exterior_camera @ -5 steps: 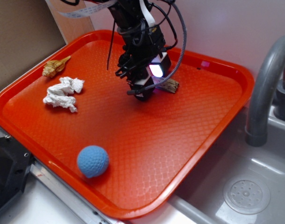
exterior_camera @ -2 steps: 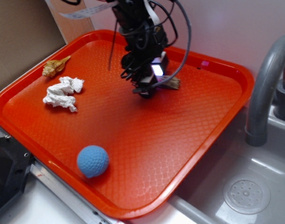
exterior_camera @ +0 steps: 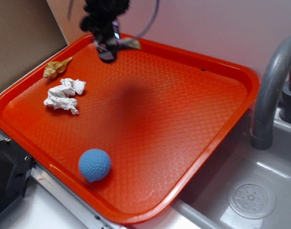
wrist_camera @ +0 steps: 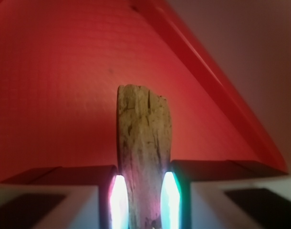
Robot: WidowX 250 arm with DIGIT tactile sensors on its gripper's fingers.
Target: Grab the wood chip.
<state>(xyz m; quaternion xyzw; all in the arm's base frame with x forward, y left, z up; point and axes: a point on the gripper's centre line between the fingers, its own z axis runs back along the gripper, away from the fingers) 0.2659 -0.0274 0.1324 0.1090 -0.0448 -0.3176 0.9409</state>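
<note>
The fingers [wrist_camera: 143, 200] are clamped on the chip [wrist_camera: 144, 157], one glowing pad [wrist_camera: 118, 200] pressed to each long side, with the gap between them only as wide as the wood. In the wrist view the chip stands up out of the grip, its rough grey-brown grain running lengthwise and its far end blunt and ragged; its lower end is hidden at the picture's bottom edge. In the exterior view the fingers [exterior_camera: 107, 47] hang blurred above the tray's [exterior_camera: 222, 143] far left corner, and the chip [exterior_camera: 131, 44] sticks out to one side of them, lifted clear of the tray floor and just above the back rim. A soft shadow lies on the tray floor below and to the right of the grip. On the tray, the shell [exterior_camera: 57, 68] sits by the left rim, the paper [exterior_camera: 63, 95] just beside it toward the near side, and the ball [exterior_camera: 94, 165] near the front rim, all well apart from the grip. The middle and right of the tray floor are bare red mesh. A pale wall rises close behind the back rim, a brown board stands at the left, and a grey faucet [exterior_camera: 272, 90] curves up by the tray's right edge over a sink [exterior_camera: 250, 200].
</note>
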